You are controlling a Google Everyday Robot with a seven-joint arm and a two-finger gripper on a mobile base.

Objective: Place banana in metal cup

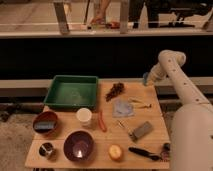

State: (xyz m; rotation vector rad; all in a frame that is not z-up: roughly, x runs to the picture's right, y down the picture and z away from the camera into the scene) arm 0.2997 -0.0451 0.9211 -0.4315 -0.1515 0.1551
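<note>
The banana (140,103) is a slim pale-yellow curve lying on the right part of the wooden table (107,162), beside a pale blue packet (122,108). The metal cup (47,150) is a small shiny steel cup standing at the front left corner, next to a purple bowl (78,145). My gripper (146,79) hangs at the end of the white arm over the table's back right edge, a little beyond the banana and well above it. It is far from the metal cup, and nothing shows in it.
A green bin (72,91) stands at back left, with dark grapes (116,90) beside it. A white cup (84,116), a red-orange stick (102,121), a brown bowl (45,122), a round orange fruit (115,151), a grey block (141,130) and a black tool (145,152) also lie on the table.
</note>
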